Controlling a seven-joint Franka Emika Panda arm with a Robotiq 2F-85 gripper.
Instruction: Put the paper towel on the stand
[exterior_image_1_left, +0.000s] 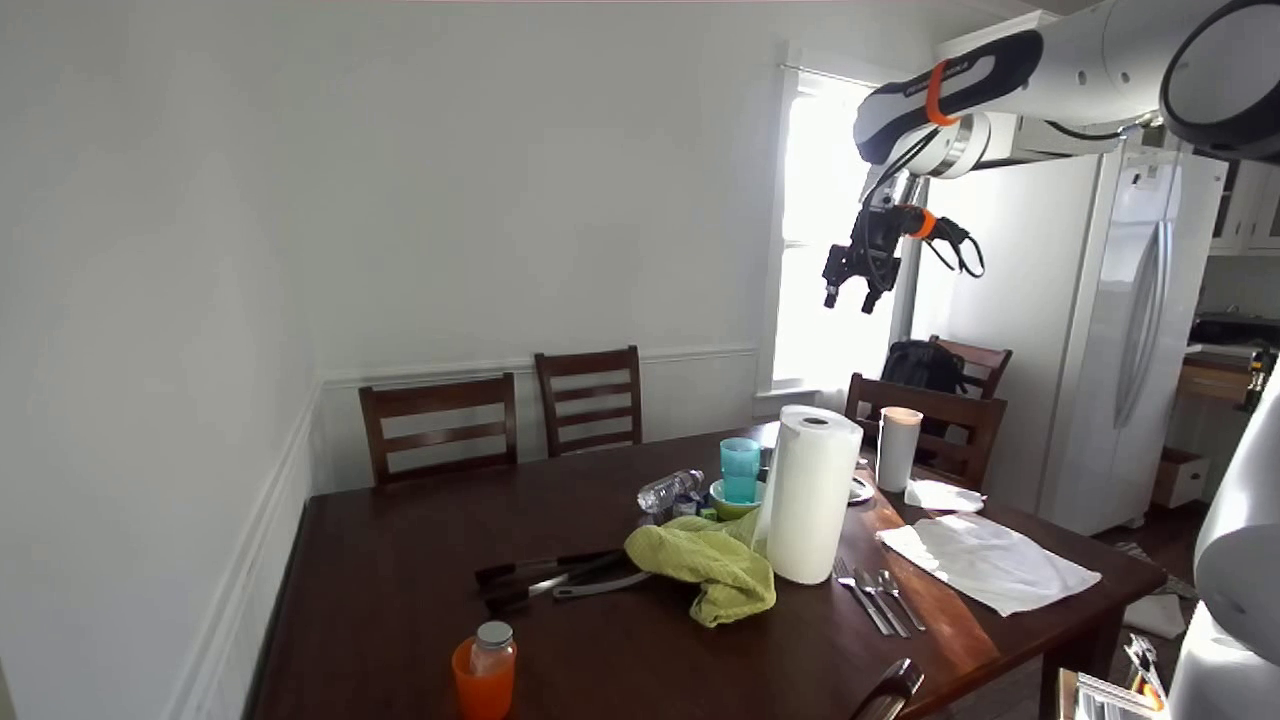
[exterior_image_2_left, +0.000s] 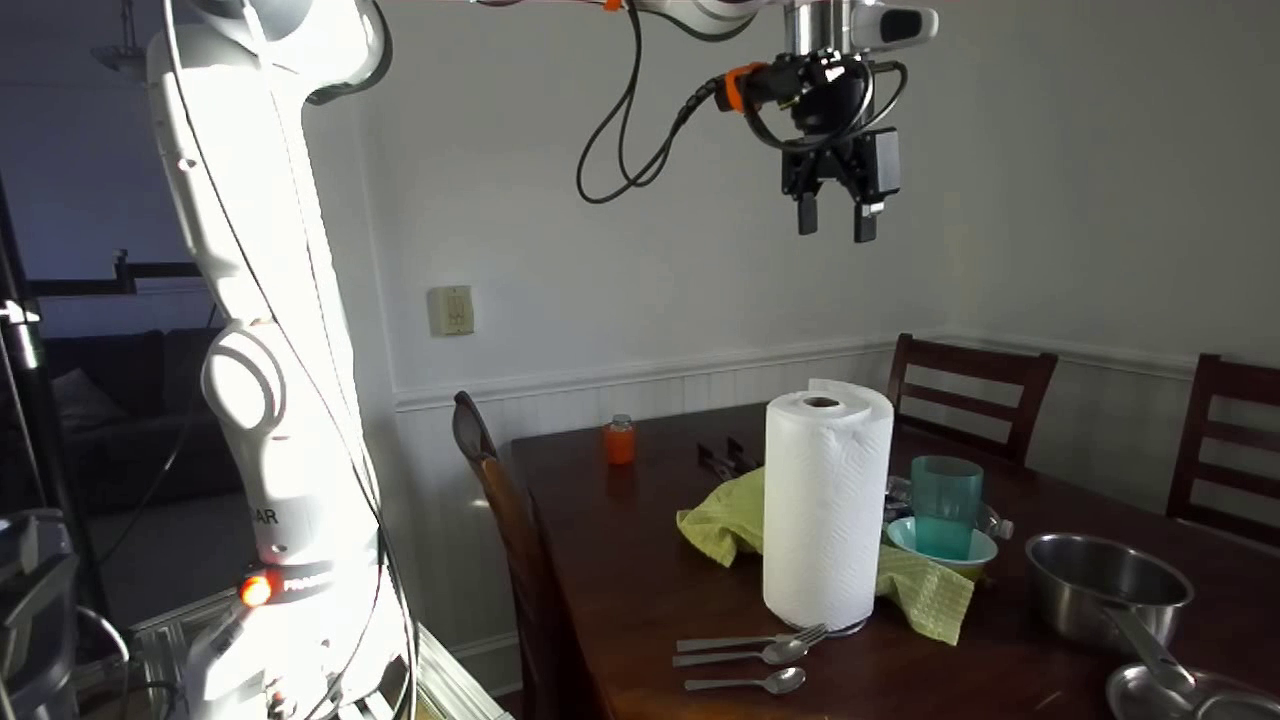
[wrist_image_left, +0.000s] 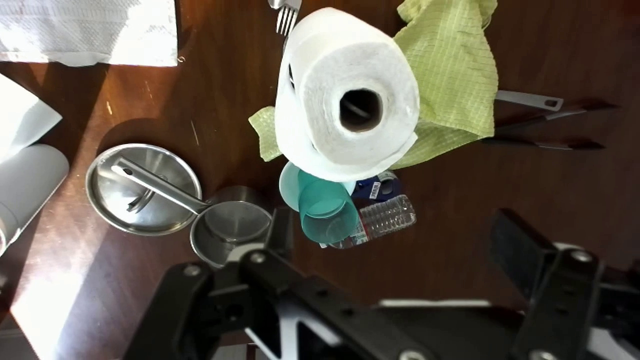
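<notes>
Probably light, soft and easily dented, the paper towel (exterior_image_2_left: 825, 520) stands upright well below the spread, empty hand (exterior_image_2_left: 837, 226), seemingly over the stand (wrist_image_left: 356, 109); a gentle pinch on the wall at its top rim looks safest.

The paper towel (exterior_image_2_left: 828, 520) looks matt and embossed, the saucepan (exterior_image_2_left: 1072, 596) shiny metal, the table (exterior_image_2_left: 640, 560) glossy wood.

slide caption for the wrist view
Looking down past the open end effector: paper towel roll, green cloth, teal cup, saucepan.
</notes>
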